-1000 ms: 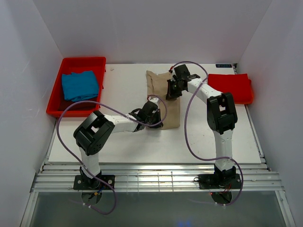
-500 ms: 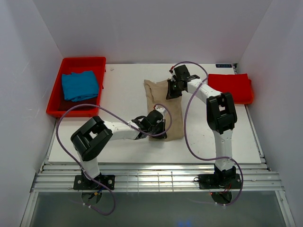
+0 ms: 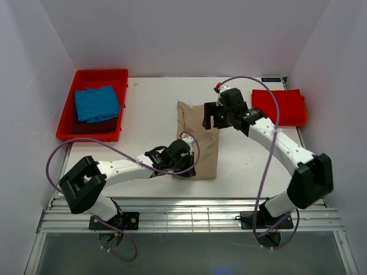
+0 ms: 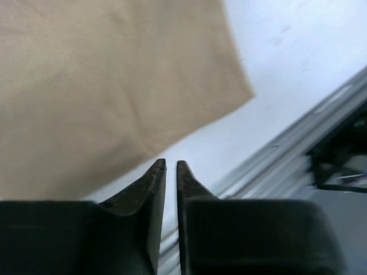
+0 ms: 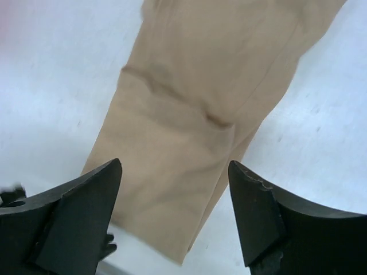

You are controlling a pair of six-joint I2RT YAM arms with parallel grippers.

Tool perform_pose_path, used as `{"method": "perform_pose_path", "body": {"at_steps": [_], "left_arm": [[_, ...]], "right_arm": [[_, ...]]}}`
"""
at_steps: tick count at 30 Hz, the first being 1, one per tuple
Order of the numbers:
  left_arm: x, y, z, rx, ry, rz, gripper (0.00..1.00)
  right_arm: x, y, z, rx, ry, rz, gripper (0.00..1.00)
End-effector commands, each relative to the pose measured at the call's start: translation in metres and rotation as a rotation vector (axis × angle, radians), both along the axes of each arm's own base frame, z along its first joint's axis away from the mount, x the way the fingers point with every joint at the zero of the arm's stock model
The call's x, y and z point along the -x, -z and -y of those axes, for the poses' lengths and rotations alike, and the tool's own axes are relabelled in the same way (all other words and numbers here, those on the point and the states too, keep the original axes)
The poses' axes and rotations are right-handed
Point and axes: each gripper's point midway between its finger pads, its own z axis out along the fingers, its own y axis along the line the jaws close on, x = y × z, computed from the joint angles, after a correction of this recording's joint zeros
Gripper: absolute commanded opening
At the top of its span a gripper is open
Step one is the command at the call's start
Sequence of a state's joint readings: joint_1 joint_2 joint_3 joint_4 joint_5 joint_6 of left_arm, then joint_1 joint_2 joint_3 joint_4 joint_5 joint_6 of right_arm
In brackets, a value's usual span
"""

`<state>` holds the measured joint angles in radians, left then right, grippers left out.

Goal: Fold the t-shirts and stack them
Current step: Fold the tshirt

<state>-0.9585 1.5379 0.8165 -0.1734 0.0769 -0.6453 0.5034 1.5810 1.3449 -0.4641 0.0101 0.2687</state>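
White table (image 3: 149,109), blue t-shirt (image 3: 96,103) inside red tray (image 3: 101,75); left end effector (image 4: 171,167) barely parted, right end effector (image 5: 175,169) released.

Your left arm stretches low and rightward; its left gripper (image 4: 171,166) shows fingers nearly together, a thin slit between them. Your right arm reaches forward and left, its right gripper (image 5: 175,172) spread wide, holding nothing.

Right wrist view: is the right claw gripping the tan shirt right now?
No. The right claw stands wide open above the tan shirt, with nothing pinched between its fingers.
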Motion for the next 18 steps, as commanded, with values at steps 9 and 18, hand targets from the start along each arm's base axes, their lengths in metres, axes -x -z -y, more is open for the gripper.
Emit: {"method": "perform_pose_path", "body": {"at_steps": [9,18], "left_arm": [[-0.015,-0.072,-0.045,-0.017,-0.108,0.19,0.74],[-0.009,-0.018,-0.065,0.012,-0.108,0.173,0.73]], "right_arm": [[0.16,0.07,0.033,0.027,0.035,-0.23,0.85],[0.172,0.106,0.015,-0.044,-0.014,-0.306,0.84]]}}
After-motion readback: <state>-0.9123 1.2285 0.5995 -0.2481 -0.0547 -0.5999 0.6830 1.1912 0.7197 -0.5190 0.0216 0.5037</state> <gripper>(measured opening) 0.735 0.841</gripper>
